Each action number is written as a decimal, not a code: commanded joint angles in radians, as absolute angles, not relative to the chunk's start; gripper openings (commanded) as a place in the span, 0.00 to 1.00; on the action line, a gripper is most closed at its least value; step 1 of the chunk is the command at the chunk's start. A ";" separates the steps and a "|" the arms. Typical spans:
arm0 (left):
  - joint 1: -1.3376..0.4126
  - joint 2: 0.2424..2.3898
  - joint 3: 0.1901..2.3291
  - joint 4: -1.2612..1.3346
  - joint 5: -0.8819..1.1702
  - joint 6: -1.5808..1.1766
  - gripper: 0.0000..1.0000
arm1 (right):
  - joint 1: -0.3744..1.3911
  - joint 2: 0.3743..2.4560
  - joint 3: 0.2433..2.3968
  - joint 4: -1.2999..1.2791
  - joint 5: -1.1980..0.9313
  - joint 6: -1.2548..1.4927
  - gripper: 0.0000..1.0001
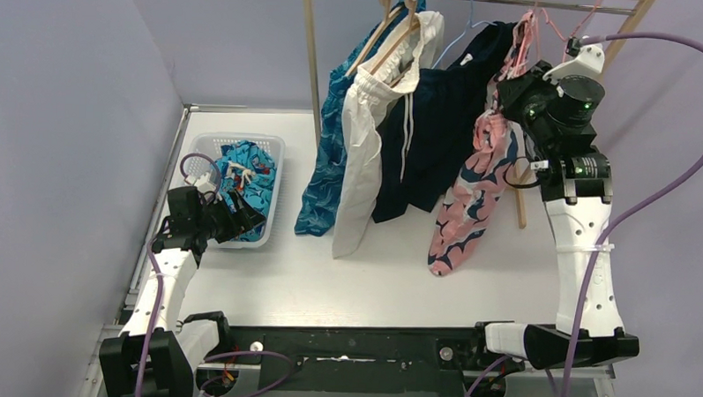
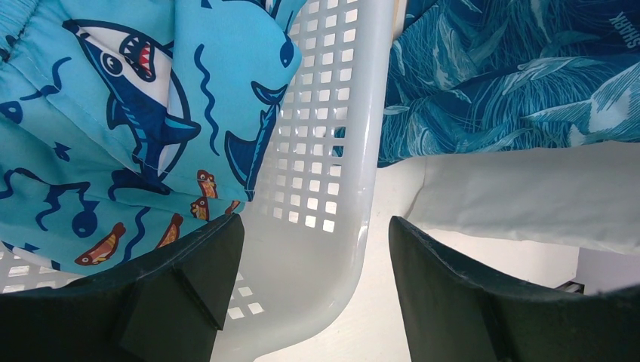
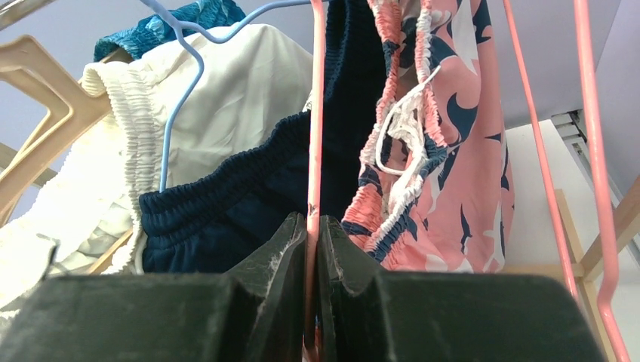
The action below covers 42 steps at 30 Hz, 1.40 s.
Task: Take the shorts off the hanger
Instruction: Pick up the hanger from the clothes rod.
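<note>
The teal cartoon-print shorts (image 1: 247, 173) lie in the white basket (image 1: 200, 145); they also show in the left wrist view (image 2: 113, 113). The blue leaf-pattern (image 1: 332, 162), white drawstring (image 1: 363, 155), navy (image 1: 429, 139) and pink-and-navy floral shorts (image 1: 476, 185) hang on the rail. My left gripper (image 1: 252, 220) is open and empty over the basket's near right corner (image 2: 355, 151). My right gripper (image 1: 511, 85) is up at the rail, shut (image 3: 312, 226) on the pink wire hanger (image 3: 315, 113), between the navy shorts (image 3: 241, 204) and the floral shorts (image 3: 460, 173).
A wooden clothes rack (image 1: 311, 47) stands at the back of the white table (image 1: 345, 278). Wooden hangers (image 3: 45, 113) and a light blue wire hanger (image 3: 177, 83) carry the other shorts. Purple walls close in on the left and the back.
</note>
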<state>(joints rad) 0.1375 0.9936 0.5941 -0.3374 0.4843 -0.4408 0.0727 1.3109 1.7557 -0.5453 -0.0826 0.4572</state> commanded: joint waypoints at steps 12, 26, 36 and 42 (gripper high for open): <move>0.120 0.961 0.603 -0.292 0.487 -0.436 0.70 | 0.073 1.294 1.864 -0.448 -0.123 0.453 0.00; 0.112 0.930 0.608 -0.297 0.472 -0.434 0.70 | 0.072 1.039 1.417 -0.240 -0.196 0.522 0.00; 0.112 0.922 0.612 -0.297 0.472 -0.431 0.70 | 0.072 0.952 1.268 -0.337 -0.210 0.539 0.00; 0.097 0.866 0.613 -0.301 0.442 -0.437 0.70 | 0.074 0.851 1.065 -0.392 -0.337 0.648 0.00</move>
